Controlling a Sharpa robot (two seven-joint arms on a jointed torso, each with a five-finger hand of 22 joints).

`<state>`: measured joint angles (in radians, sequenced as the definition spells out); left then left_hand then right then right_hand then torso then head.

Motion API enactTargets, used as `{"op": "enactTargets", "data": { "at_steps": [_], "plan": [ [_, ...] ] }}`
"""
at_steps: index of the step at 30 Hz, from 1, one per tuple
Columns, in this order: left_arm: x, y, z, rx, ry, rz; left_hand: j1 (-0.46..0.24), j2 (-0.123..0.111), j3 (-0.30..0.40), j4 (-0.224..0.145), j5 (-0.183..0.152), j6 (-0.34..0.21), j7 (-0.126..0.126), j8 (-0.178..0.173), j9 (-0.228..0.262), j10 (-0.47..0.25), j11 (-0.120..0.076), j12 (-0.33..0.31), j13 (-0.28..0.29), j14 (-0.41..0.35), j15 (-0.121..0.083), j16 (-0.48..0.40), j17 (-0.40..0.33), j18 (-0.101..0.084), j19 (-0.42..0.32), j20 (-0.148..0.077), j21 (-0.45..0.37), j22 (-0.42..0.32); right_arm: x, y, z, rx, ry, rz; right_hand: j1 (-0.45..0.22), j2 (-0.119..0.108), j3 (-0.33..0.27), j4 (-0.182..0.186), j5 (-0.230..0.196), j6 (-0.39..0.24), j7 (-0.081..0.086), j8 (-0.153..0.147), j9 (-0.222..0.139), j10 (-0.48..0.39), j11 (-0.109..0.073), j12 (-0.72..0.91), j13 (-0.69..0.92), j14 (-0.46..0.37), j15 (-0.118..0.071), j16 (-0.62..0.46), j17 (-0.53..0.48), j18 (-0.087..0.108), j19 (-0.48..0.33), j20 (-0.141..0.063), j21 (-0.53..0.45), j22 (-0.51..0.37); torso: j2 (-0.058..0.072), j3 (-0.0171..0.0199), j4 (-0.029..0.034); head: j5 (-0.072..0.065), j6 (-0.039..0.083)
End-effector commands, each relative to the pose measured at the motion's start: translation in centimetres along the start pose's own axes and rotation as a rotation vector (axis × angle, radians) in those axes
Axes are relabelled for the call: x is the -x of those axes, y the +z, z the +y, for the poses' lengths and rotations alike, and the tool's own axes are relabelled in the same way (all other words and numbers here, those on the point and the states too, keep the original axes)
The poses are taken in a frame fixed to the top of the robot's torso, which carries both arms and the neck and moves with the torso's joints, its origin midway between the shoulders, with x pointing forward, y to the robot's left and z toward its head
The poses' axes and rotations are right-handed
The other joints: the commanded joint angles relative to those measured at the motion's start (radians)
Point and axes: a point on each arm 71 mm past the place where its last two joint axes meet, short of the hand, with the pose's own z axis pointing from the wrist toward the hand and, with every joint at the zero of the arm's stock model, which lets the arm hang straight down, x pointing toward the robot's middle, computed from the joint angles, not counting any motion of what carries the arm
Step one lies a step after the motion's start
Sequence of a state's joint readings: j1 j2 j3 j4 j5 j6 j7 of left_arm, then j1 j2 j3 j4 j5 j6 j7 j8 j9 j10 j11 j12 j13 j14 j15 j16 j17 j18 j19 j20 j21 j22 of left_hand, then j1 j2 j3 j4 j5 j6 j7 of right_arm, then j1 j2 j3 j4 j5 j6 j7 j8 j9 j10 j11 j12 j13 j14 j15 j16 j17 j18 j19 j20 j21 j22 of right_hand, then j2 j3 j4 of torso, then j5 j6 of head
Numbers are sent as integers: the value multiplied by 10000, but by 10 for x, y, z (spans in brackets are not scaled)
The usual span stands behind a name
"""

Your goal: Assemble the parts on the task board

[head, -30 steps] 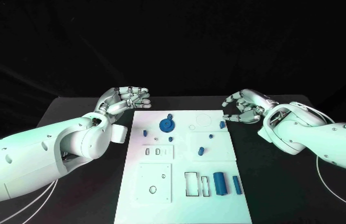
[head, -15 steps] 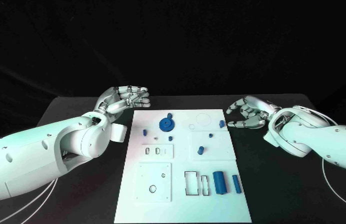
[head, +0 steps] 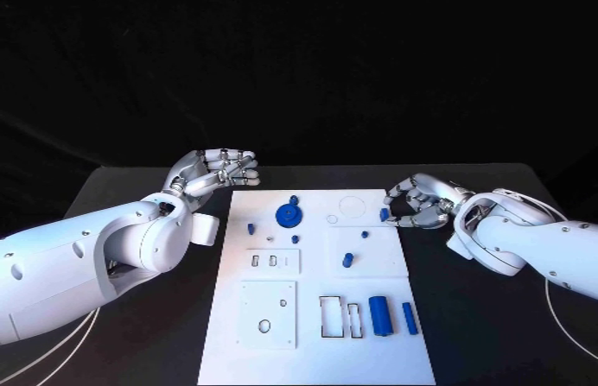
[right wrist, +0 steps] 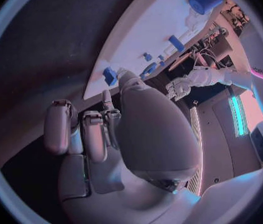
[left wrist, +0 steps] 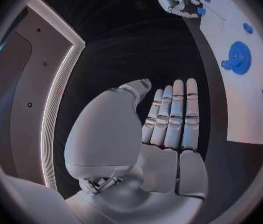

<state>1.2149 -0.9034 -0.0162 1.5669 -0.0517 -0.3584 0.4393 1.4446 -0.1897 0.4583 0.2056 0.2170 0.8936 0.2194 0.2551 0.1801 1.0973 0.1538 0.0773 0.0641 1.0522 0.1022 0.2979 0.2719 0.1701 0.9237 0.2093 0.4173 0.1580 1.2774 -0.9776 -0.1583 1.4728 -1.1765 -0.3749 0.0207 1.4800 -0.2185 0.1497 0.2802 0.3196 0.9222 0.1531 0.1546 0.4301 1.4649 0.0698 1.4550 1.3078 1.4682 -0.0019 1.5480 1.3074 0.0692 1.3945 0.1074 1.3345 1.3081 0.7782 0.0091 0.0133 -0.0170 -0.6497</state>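
Note:
The white task board [head: 312,317] lies in the middle of the black table. A blue gear [head: 289,215] sits near its far left, and a small blue part [head: 384,215] stands at its far right edge. My right hand [head: 417,203] is at that edge with its fingers curled. In the right wrist view its thumb tip [right wrist: 123,75] lies right beside the small blue part [right wrist: 109,76]; whether it grips the part I cannot tell. My left hand [head: 222,168] hovers off the board's far left corner and holds nothing. Its fingers [left wrist: 172,114] are partly bent and side by side.
A blue cylinder [head: 378,315] and one blue bar [head: 409,317] lie at the board's near right. A blue peg [head: 347,259] and several small blue pieces [head: 251,228] sit mid-board. Bare black table runs along both sides of the board.
My right hand has come down and in towards the board's right edge, ending against the small blue part. The part, the left hand and the other pieces have stayed put.

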Motion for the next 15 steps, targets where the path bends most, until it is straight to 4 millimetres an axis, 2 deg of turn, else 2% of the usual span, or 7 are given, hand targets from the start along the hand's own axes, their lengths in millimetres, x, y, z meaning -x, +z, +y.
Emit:
{"op": "enactTargets", "data": {
  "at_steps": [1, 15],
  "plan": [
    [-2, 0, -1, -76, -102, 173, -77, -15, 0, -61, -58, -31, -6, -56, 12, 37, 66, -44, 17, 0, 79, -39, 8, 113, -65, 33, 23, -13, -3, 1, 1, -28, 43, 100, 68, 58, 51, 27, 37, 79, -13, 16, 14, 298, -25, 75, 1541, 808, 0, -2, 1580, -29, 46, -15, 57, 492, 7, -4, -10, 33, -25],
    [-1, 0, -1, -57, -97, 164, -77, -15, 0, -61, -58, -31, -6, -56, 12, 37, 66, -44, 17, 0, 79, -39, 8, 113, -65, 33, 23, -13, -8, 3, 2, -88, 84, 247, 260, 252, 468, 10, 42, 363, -74, 56, 16, 354, -84, 145, 1607, 819, -51, 9, 1623, -42, 98, -58, 101, 560, -3, 0, -19, 39, -83]
  ]
}}
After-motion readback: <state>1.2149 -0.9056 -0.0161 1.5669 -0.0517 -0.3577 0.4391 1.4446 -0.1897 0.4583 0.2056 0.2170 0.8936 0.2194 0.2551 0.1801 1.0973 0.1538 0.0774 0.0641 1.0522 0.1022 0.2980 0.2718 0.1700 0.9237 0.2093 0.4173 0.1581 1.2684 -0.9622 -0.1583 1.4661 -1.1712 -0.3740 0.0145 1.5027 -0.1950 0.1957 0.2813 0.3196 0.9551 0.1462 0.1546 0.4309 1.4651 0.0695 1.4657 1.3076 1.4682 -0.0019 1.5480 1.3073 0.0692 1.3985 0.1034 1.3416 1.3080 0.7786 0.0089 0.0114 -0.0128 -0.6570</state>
